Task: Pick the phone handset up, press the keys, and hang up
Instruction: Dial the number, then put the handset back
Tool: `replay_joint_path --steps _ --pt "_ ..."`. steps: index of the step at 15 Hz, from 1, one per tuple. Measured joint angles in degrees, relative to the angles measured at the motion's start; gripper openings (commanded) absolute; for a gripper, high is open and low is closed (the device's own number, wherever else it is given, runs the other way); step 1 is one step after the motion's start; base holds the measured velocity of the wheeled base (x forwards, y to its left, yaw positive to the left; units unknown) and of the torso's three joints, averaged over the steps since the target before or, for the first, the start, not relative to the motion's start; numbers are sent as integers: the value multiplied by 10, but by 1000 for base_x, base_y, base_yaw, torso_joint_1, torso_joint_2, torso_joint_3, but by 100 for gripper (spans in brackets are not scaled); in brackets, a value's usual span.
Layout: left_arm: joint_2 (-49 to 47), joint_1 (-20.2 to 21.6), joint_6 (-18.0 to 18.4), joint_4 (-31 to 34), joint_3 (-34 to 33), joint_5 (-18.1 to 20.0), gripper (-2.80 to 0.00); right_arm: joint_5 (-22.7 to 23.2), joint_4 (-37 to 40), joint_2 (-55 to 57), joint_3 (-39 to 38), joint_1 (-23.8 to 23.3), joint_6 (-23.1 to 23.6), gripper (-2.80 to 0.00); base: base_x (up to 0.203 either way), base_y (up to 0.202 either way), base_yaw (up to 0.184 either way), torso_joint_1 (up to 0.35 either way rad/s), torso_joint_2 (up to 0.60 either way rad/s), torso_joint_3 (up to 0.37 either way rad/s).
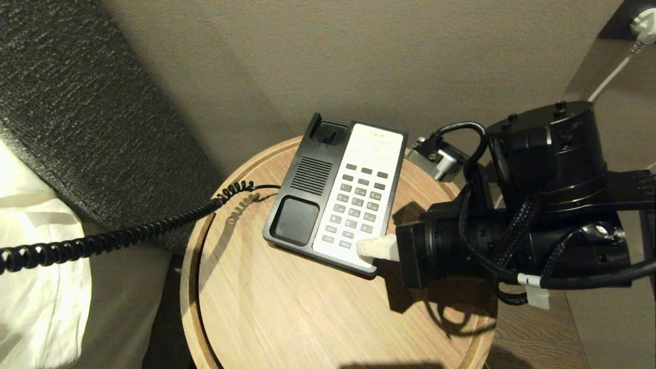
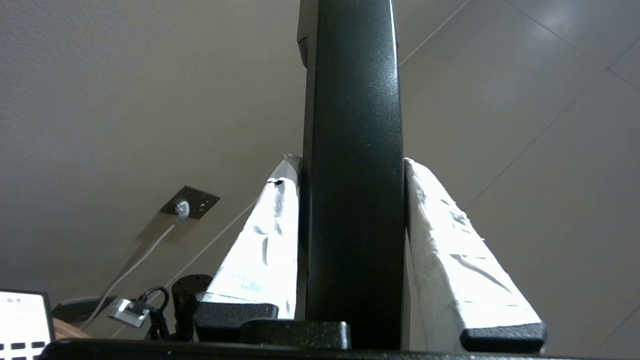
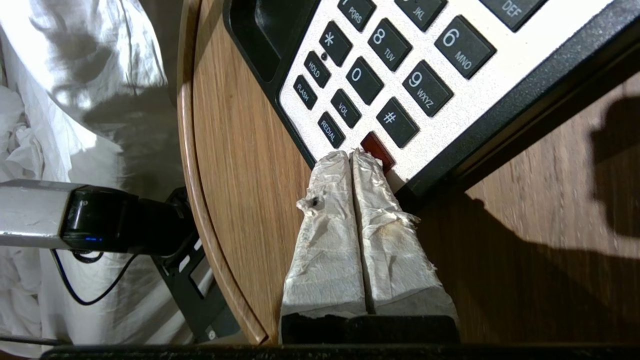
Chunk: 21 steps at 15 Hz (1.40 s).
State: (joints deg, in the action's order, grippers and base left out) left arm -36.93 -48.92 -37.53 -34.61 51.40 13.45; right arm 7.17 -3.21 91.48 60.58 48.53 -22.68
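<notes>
Right hand (image 3: pixel 354 156) closed over keys (image 3: pixel 380 85), left hand (image 2: pixel 352 165) gripping handset (image 2: pixel 355 150)

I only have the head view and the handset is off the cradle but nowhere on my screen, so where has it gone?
Observer: The left gripper is shut on the phone handset, seen in the left wrist view.
Operator: How is it held?
Observer: Its taped fingers press both sides of the black bar, which runs straight out past the tips.
Operator: And the right gripper, open or shut?
Observer: The right gripper is shut, fingertips together at the near edge of the keys.
Operator: Which key is nearest?
Observer: The red key, just below the hash key; whether it is pressed I cannot tell.
</notes>
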Motion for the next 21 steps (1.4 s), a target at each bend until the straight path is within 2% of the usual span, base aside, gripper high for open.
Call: replay_joint_path --steps 3,14,17,19,21 --pt "4 0 0 1 -7 0 -280 -1 -22 4 -4 0 24 -280 0 0 0 0 0 0" --pt "8 0 1 2 -16 0 -280 -3 -13 -18 24 -1 18 -280 0 0 0 0 0 0" --pt "-6 0 5 21 -29 4 -280 -7 -4 -33 31 -1 16 -280 0 0 0 0 0 0" --pt "-39 6 17 49 -29 2 -280 -26 7 -51 38 -13 8 -280 0 0 0 0 0 0" --pt "-91 36 67 97 -26 -13 -280 -32 21 -74 45 -36 7 -280 0 0 0 0 0 0"
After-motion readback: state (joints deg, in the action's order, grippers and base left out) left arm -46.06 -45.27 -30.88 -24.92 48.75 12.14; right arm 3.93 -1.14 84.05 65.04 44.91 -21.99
